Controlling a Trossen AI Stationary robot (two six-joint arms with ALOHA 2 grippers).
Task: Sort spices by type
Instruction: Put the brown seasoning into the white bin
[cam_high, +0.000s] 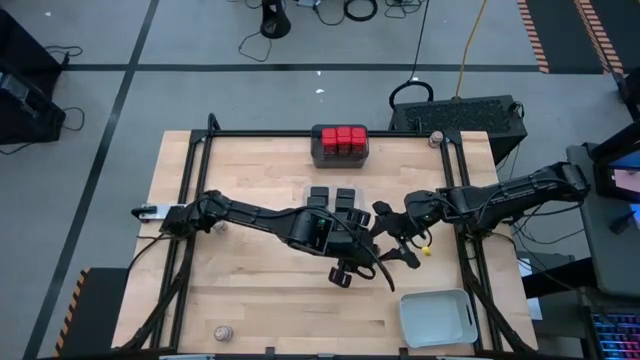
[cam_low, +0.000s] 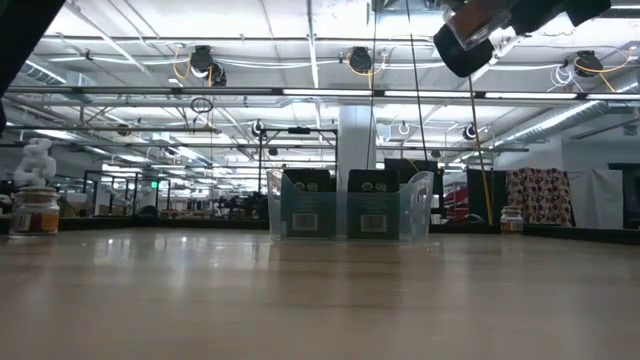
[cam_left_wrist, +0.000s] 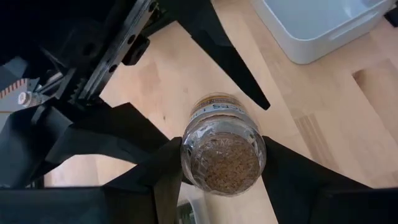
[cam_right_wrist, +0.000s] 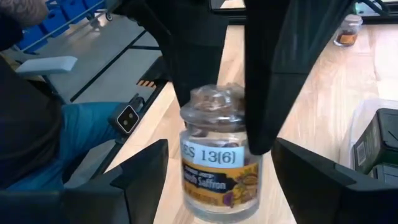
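A round clear jar (cam_right_wrist: 217, 171) of brown spice with a yellow label hangs in the air above the table's middle, held by my left gripper (cam_left_wrist: 221, 177). My right gripper (cam_right_wrist: 221, 149) is open. Its fingers (cam_left_wrist: 233, 62) stand on either side of the jar's lower body without touching it. Red-topped containers fill a dark tray (cam_high: 340, 146) at the far edge. Black boxes stand in a clear tray (cam_high: 333, 197). Loose jars stand on the table near the near-left corner (cam_high: 223, 331) and the far-right corner (cam_high: 436, 137). My left gripper pinches the jar between its two fingers (cam_right_wrist: 199, 56) at the top end, around the lid (cam_right_wrist: 214, 99). The fingers come from above, pointing down. The jar hangs upright below them, lifted clear of the table.
A pale grey tray (cam_high: 437, 317) sits at the near-right corner. A small yellow thing (cam_high: 425, 251) lies under the right arm. Bare wood shows at the near left and middle. A seated person's leg (cam_right_wrist: 81, 137) shows beyond the table's edge.
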